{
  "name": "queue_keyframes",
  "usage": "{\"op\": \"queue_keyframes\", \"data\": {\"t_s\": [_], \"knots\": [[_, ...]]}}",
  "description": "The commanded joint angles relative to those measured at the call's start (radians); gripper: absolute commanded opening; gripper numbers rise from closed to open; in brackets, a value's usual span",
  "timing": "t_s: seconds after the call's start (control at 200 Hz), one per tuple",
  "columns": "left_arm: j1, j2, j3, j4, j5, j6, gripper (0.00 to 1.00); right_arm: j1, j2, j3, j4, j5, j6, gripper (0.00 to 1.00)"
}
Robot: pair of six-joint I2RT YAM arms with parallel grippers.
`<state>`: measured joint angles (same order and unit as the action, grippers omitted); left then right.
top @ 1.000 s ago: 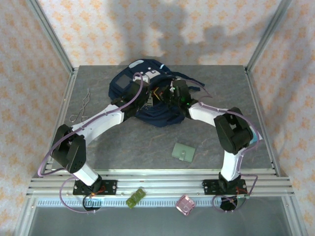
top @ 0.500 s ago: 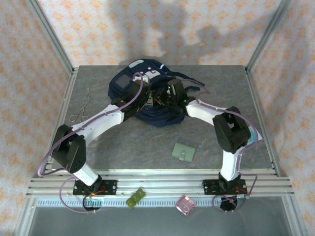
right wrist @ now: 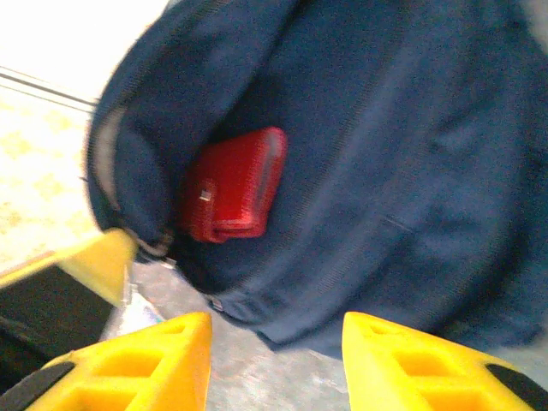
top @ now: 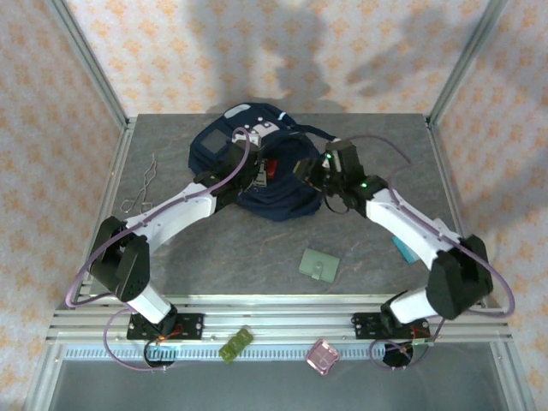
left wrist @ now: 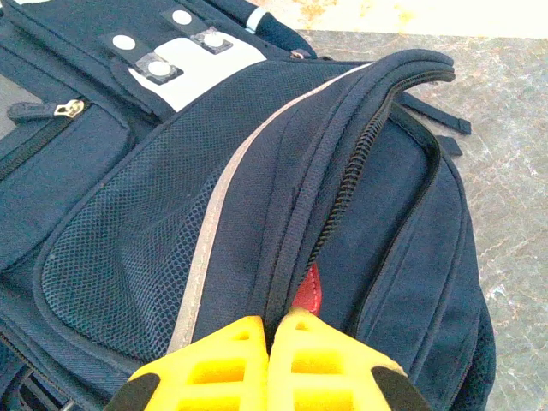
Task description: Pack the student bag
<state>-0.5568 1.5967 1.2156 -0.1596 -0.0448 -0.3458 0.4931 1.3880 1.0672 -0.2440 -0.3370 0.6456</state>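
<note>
Now that right gripper (right wrist: 276, 334) backed out, jaws apart, empty, red pouch (right wrist: 233, 184) sits inside student bag (left wrist: 128, 240); left gripper (left wrist: 271, 330) pinches bag edge.

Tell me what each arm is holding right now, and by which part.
The left gripper is shut on the student bag, pinching the zippered edge of its opening. The right gripper is open, holding nothing.

Our right gripper (right wrist: 274, 330) sits just short of the student bag (top: 214, 150), and the pouch (right wrist: 233, 184) is tucked inside the bag's opening, ahead of its fingers and a bit left. Our left gripper (left wrist: 268, 330) is right on the zip rim, with the pouch just past its tips. The flat card (top: 319, 265) lies on the table (top: 257, 257), well behind our right gripper.
</note>
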Motion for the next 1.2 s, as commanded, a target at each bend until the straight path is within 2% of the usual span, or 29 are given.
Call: {"op": "queue_keyframes", "data": {"t_s": [0.0,0.23,0.49,0.726,0.946,1.096,1.196], "knots": [[-0.019,-0.027,-0.020,0.055,0.046,0.001,0.00,-0.008,-0.075,-0.092,-0.200,0.034,-0.067,0.43],[-0.029,-0.017,-0.044,0.060,0.065,0.003,0.00,-0.008,-0.248,-0.295,-0.328,0.034,-0.026,0.43],[-0.032,-0.010,-0.050,0.068,0.072,-0.004,0.00,-0.004,-0.313,-0.450,-0.457,0.024,-0.031,0.45],[-0.034,-0.004,-0.053,0.073,0.072,-0.016,0.00,0.014,-0.333,-0.581,-0.326,-0.077,0.010,0.46],[-0.034,-0.004,-0.050,0.067,0.059,-0.015,0.00,0.030,-0.297,-0.621,-0.245,-0.098,0.023,0.46],[-0.034,0.003,-0.054,0.073,0.060,-0.021,0.00,0.044,-0.257,-0.618,-0.195,-0.100,0.031,0.40],[-0.034,0.008,-0.053,0.074,0.062,-0.022,0.00,0.053,-0.237,-0.618,-0.176,-0.096,0.038,0.33]]}}
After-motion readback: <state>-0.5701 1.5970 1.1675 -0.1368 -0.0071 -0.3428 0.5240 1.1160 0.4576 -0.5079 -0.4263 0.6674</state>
